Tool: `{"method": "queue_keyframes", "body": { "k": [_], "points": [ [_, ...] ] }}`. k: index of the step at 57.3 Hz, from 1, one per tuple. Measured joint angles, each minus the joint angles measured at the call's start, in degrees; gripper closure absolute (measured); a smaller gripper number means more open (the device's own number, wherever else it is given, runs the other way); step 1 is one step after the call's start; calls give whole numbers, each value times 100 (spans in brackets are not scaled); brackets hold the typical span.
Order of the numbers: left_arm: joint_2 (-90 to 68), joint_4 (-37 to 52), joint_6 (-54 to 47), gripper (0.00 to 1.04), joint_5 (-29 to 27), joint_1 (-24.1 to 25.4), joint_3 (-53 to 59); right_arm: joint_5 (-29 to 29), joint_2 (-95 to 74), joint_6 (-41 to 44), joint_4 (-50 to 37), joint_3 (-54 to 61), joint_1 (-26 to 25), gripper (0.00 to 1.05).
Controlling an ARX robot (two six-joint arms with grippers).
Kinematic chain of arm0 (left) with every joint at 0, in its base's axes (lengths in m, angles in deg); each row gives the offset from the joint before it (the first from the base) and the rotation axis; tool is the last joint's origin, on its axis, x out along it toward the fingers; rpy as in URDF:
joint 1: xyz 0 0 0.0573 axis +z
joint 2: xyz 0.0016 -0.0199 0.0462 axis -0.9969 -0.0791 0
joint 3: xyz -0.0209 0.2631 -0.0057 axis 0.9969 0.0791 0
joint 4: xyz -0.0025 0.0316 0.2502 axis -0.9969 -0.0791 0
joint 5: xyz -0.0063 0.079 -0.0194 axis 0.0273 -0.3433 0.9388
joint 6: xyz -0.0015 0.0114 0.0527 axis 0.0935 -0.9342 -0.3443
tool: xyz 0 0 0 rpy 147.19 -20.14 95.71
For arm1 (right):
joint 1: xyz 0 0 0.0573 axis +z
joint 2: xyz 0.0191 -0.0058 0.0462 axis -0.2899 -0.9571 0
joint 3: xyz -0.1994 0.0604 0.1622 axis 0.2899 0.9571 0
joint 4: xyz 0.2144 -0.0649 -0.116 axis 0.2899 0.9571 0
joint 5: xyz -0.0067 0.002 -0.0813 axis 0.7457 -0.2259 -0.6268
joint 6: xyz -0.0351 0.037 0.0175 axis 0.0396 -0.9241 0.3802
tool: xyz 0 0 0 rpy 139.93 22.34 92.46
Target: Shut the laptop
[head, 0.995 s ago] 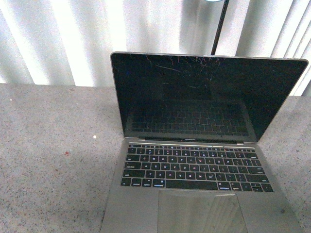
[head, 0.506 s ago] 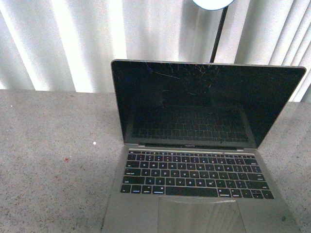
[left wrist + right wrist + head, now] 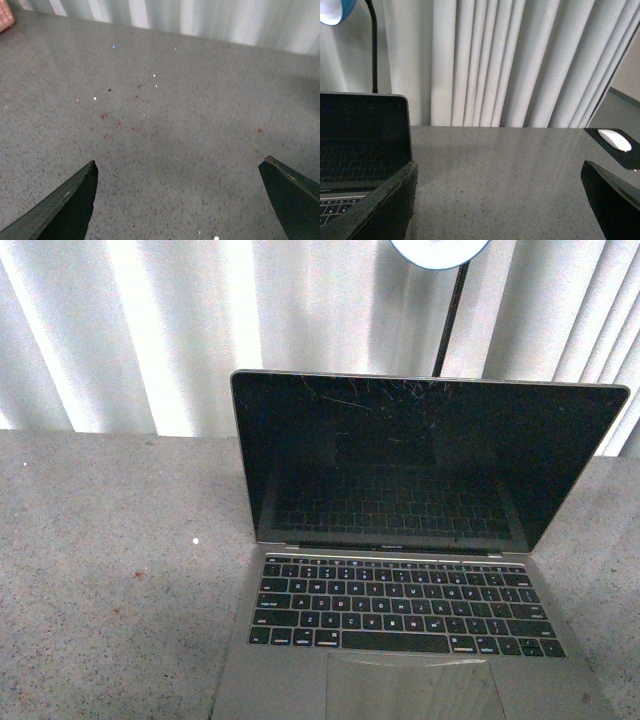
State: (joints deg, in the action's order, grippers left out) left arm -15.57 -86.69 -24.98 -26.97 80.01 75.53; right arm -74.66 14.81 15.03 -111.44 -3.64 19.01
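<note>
The grey-silver laptop (image 3: 400,580) stands open on the speckled grey table (image 3: 110,570), right of centre in the front view. Its scratched black screen is upright and faces me, with black keys and trackpad below. Neither gripper shows in the front view. My left gripper (image 3: 180,167) is open and empty over bare table. My right gripper (image 3: 499,170) is open and empty over the table beside the laptop, whose screen edge (image 3: 365,135) shows in the right wrist view.
White curtains (image 3: 150,330) hang behind the table. A black lamp stem with a round bright head (image 3: 440,252) rises behind the laptop. A white mouse (image 3: 614,140) lies on a black pad. Small red and white specks (image 3: 120,122) dot the table.
The laptop sits slightly lower in the front view than before, and more of the lamp head shows at the top. The screen angle looks unchanged.
</note>
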Motion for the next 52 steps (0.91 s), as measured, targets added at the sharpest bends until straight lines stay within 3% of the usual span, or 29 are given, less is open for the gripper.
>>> {"method": "queue_keyframes", "body": {
  "k": [6,14,21,28,40,52],
  "points": [
    [-269,538,35,7,297,155,-79,560,-848,17,-813,0,-358,7],
    [-1261,1635,20,7,1067,566,-136,1582,-2352,17,-1921,-323,-1213,7],
    [-2500,2778,-87,7,1663,872,-538,2385,-3480,20,-2398,-970,-1801,7],
    [-3934,3742,-409,7,2157,920,-1255,2841,-4437,52,-2590,-1790,-2127,7],
    [-5633,3952,-1084,7,2828,850,-2518,3602,-5453,608,-2380,-3241,-2236,7],
    [-6485,3547,-2511,7,3276,468,-3967,4529,-6242,2358,-1829,-4273,-2170,7]
  ]
}}
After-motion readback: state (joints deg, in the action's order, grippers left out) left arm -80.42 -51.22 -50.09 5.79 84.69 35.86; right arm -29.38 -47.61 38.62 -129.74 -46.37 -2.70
